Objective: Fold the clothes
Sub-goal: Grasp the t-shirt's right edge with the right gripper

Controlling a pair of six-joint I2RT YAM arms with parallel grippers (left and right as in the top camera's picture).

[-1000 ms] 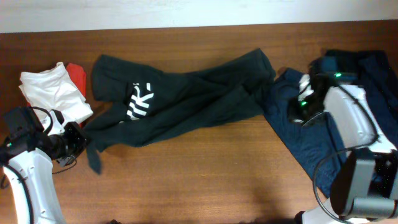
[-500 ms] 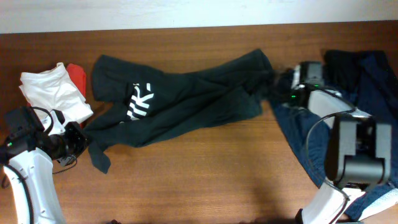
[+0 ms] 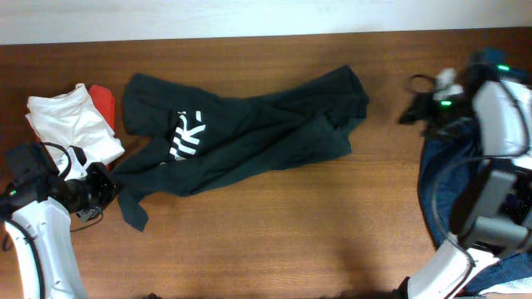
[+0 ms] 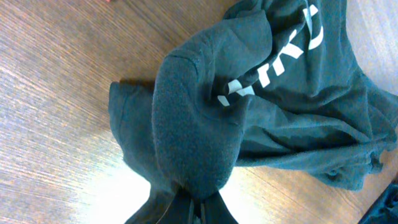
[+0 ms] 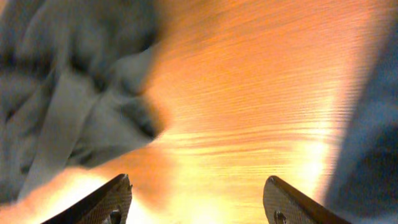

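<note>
Overhead: L arm (image 3: 35, 218) jaws pinch T-shirt (image 3: 249, 137) edge; R arm (image 3: 497, 116) points left, jaws spread.

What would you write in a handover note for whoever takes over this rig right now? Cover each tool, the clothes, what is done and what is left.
Left tool: shut on a bunched edge of the dark-green T-shirt, at its left end.
Right tool: open and empty, over bare table between the T-shirt and the navy clothes.
Clothes: the T-shirt lies crumpled across the middle, print showing. The navy clothes are heaped at the right edge.
Done: neither is folded.
Left: spread the T-shirt flat and fold it, then likely the navy pieces.
</note>
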